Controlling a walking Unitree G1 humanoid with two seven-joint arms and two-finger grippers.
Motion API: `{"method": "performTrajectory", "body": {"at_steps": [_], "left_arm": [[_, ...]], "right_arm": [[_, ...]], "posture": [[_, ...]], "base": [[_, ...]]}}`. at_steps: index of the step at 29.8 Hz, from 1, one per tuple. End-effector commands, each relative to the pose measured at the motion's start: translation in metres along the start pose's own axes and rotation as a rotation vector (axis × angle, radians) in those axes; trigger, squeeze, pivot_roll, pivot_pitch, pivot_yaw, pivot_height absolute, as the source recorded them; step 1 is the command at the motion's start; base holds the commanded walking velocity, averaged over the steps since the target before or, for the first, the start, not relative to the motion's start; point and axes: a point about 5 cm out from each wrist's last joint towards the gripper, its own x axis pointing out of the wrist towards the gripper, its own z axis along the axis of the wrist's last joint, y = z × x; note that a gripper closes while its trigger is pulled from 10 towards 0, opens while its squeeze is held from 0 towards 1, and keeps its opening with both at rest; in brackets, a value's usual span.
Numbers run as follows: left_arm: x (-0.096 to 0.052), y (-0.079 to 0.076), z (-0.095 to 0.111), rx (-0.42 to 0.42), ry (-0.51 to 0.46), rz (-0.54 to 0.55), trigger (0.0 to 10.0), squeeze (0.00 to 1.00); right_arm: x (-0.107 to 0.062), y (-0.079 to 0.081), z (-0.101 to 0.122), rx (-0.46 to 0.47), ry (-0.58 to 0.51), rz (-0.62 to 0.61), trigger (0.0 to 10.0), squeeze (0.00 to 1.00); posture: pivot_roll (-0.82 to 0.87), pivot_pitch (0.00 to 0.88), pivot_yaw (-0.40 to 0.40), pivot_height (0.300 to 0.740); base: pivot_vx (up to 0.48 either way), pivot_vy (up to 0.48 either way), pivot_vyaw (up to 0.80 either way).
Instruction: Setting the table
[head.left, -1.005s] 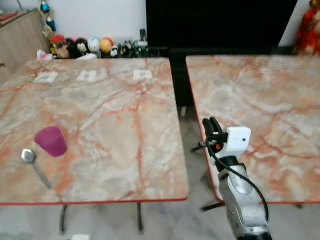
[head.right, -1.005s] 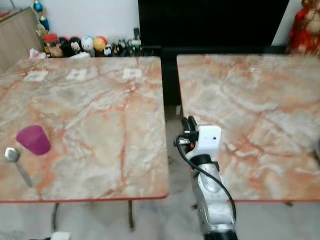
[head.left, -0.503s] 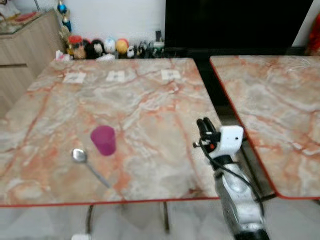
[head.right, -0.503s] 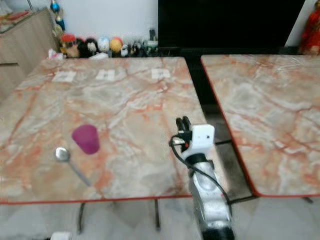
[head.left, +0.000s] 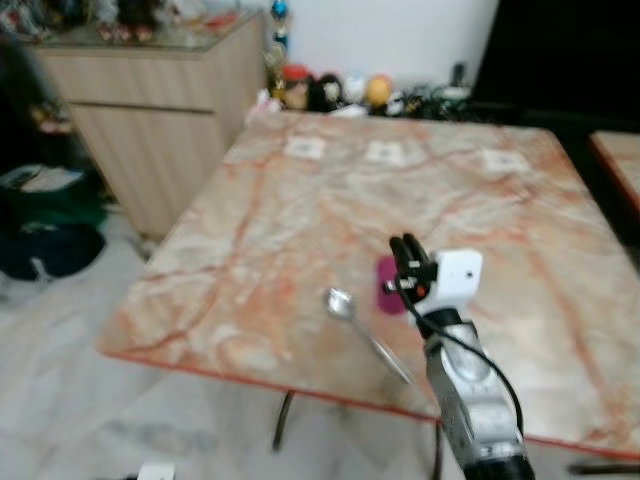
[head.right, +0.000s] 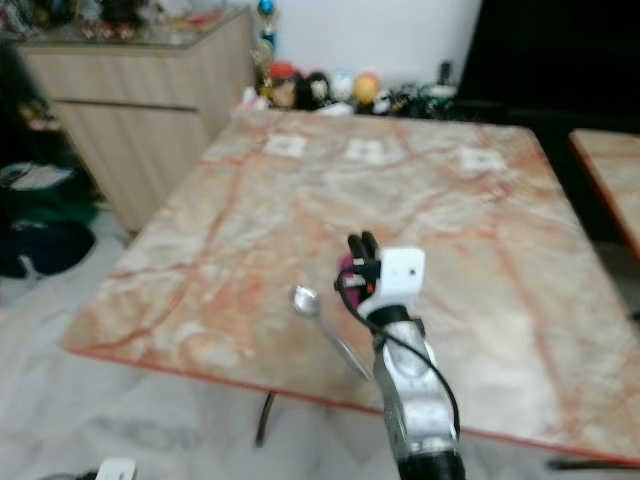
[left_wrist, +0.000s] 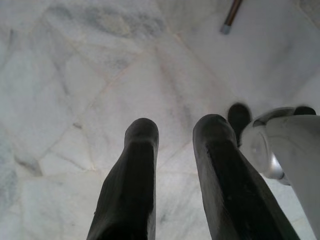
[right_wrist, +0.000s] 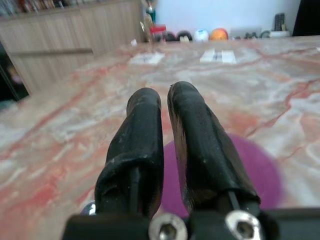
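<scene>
A purple cup (head.left: 388, 287) stands near the front edge of a marble table (head.left: 300, 220), partly hidden behind the right gripper (head.left: 403, 247). That gripper hovers just above the cup with its 2 black fingers (right_wrist: 145, 135) pressed nearly together, grasping nothing. A metal spoon (head.left: 362, 330) lies just left of the cup, handle angled toward the near edge. 3 white cards (head.left: 385, 153) sit at the far side. The left gripper (left_wrist: 175, 135) hangs over the tiled floor (left_wrist: 75, 75), fingers parted and empty.

obstacles: purple cup (head.left: 388, 288), spoon (head.left: 365, 332) near front edge | table (head.left: 300, 220) elsewhere open
</scene>
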Motion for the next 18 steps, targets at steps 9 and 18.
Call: {"method": "performTrajectory", "body": {"at_steps": [9,18], "left_arm": [[0.000,0.000,0.000,-0.025,-0.002,0.009,10.0,0.00],[0.000,0.002,0.001,-0.021,0.001,0.009,10.0,0.00]], "right_arm": [[0.001,0.001,0.009,0.016,-0.037,0.003,10.0,1.00],[-0.012,-0.022,0.017,-0.107,0.003,0.039,10.0,1.00]], "posture": [[-0.04,0.004,-0.022,0.740],[-0.07,0.033,-0.004,0.740]], "base": [[0.000,0.000,0.00],[0.000,0.000,0.00]]}}
